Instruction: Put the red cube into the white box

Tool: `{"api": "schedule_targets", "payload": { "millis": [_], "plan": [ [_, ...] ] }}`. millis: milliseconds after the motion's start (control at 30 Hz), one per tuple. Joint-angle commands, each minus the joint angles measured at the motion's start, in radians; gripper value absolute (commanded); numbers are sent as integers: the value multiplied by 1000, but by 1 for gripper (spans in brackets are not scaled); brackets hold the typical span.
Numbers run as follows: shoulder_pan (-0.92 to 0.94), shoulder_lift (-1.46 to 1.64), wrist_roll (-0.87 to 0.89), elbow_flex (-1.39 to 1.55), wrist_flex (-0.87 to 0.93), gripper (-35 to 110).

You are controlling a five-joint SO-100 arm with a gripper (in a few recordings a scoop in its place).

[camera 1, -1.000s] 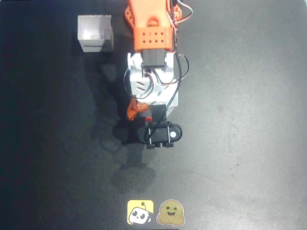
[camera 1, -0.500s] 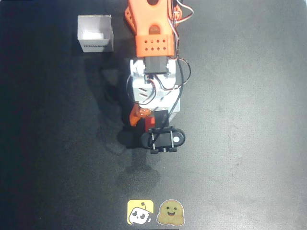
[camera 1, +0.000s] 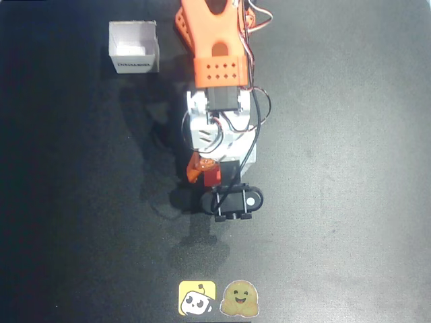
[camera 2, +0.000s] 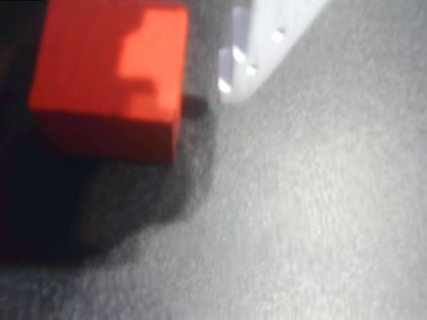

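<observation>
The red cube (camera 1: 213,175) rests on the black table under the front of the arm, partly covered by the gripper body. My gripper (camera 1: 206,175) is down at the cube and looks open; its orange jaw is angled out to the cube's left. In the wrist view the red cube (camera 2: 110,80) is large at the upper left, and the white finger (camera 2: 257,47) stands just right of it across a narrow gap. The other finger is hidden in the dark at the left. The white box (camera 1: 135,46) stands open-topped at the far left, well away from the gripper.
The black wrist camera housing (camera 1: 232,201) sticks out in front of the gripper. Two flat stickers, a yellow one (camera 1: 196,298) and a tan one (camera 1: 240,299), lie at the table's near edge. Bare black mat (camera 1: 337,168) spreads to both sides.
The arm has reached forward and slightly right in the overhead view, lowering the gripper. The red cube now shows beside the orange jaw.
</observation>
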Motion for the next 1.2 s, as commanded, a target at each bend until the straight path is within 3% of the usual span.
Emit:
{"api": "schedule_targets", "payload": {
  "millis": [0,300,600,933,1167],
  "plan": [
    [-6,-11,9,-31,-17,24],
    [17,-60,18,-25,-20,1],
    [46,-64,35,-44,-6,0],
    [78,-14,126,-328,420,0],
    [132,175,305,-278,545,0]
  ]
}}
